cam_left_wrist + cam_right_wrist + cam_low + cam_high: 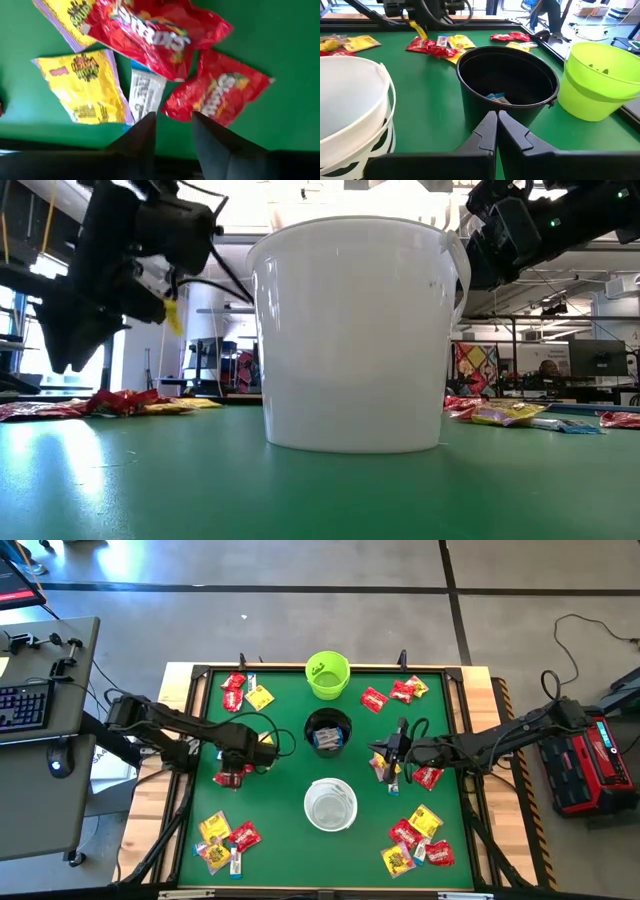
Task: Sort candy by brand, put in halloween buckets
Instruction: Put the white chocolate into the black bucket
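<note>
While the left pincer (243, 766) hangs just left of the black bucket (327, 732), over a tight cluster of packets, its fingers (142, 137) stand parted with nothing between them, and the main risk, as I judge it, is a mixed grab: in the left wrist view a red Skittles packet (155, 25) overlaps a yellow Sour Patch packet (85, 85) and a small white-and-blue packet (146, 92), with a second red Skittles packet (217, 92) touching them, so closing there could lift two brands at once or drag the pile across the green counter (280, 790). The slick wrappers could also slip out on the way to a bucket. A yellow packet (172, 315) seems to hang near that arm in the low view, though whether it is caught on the arm I cannot tell. The right pincer (392, 756) waits clenched and empty just right of the black bucket, which already holds a few small blue-and-white packets (496, 97). The lime green bucket (328, 675) sits just behind the black one and the white bucket (330, 805) just in front of it. Readable writing is limited to "Skittles" on the red wrappers and "Sour" on the yellow ones; the printing on the white packet is too small to read. Other candy lies scattered well out toward the counter's corners.
</note>
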`<state>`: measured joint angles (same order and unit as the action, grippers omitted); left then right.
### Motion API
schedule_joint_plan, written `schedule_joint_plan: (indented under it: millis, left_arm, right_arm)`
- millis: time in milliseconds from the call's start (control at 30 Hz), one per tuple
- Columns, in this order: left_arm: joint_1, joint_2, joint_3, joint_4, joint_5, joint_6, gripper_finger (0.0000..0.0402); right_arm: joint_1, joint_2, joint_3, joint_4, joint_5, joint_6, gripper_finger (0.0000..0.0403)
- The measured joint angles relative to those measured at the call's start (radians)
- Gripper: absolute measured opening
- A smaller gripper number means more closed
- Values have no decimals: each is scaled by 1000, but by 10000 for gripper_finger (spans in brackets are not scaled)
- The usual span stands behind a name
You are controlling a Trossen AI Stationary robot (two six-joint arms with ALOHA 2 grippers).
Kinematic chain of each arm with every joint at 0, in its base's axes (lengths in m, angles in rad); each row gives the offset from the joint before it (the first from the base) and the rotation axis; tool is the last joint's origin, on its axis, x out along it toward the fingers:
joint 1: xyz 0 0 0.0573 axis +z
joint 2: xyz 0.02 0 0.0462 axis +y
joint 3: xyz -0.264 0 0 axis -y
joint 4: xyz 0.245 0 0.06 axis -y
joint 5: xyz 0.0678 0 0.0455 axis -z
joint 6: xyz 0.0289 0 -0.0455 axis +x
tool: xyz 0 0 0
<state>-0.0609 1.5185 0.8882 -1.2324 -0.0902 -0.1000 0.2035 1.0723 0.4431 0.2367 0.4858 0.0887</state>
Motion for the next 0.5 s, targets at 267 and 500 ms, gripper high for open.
schedule_joint_plan:
  millis: [267,500]
  left_arm:
    - [50,0,-33,60,-2,34,165]
    - [62,0,-33,52,-3,72,168]
  right_arm:
    - [0,0,0,0,0,7,0]
    - [0,0,0,0,0,25,0]
